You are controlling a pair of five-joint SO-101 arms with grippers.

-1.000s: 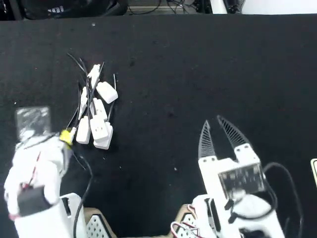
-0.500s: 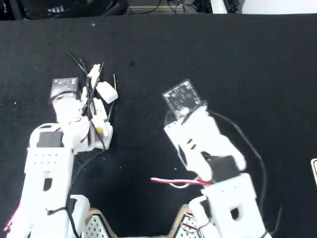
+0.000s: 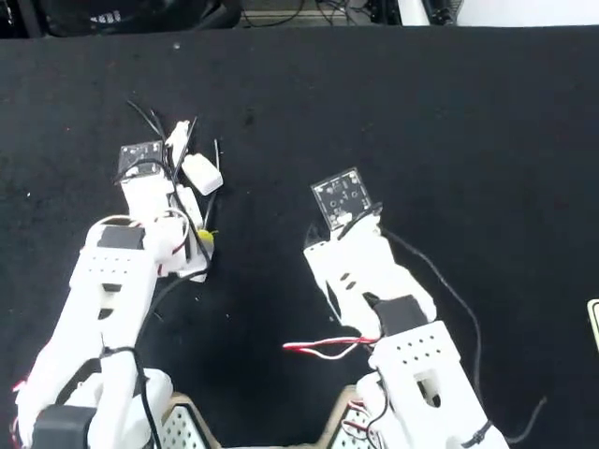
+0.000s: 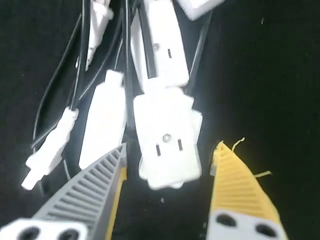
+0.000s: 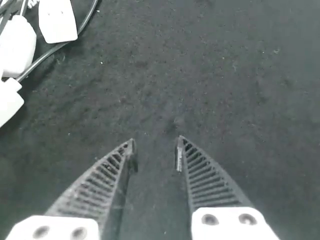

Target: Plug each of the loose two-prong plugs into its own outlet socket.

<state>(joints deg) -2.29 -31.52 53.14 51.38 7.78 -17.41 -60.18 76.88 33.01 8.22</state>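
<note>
Cloth, black, matte and faintly fuzzy, covers the table (image 3: 468,140) from edge to edge. Past its far edge, dark gear and cables (image 3: 309,11) sit in the room. From above, a tangle of glossy white plugs (image 3: 201,174) and thin black cords (image 3: 140,114) lies toward the table's left edge. The boxy white left arm (image 3: 108,281) extends from the near edge over that tangle. The right arm (image 3: 374,281), of the same white plastic, is over bare cloth at the table's middle.

From the left wrist, the left gripper (image 4: 171,147) stands wide open. One ribbed grey finger (image 4: 95,185) and one ribbed yellow finger (image 4: 237,185) flank a blocky white outlet socket (image 4: 167,120) with two slots and a screw head. The gripper has hold of nothing, and I cannot tell whether its tips touch the socket. Flat white plug bodies and cords lie just beside.

From the right wrist, the right gripper (image 5: 155,149) is partly open. Its tapered, ribbed fingers are empty above speckled cloth, well apart from the plugs (image 5: 56,20).
</note>
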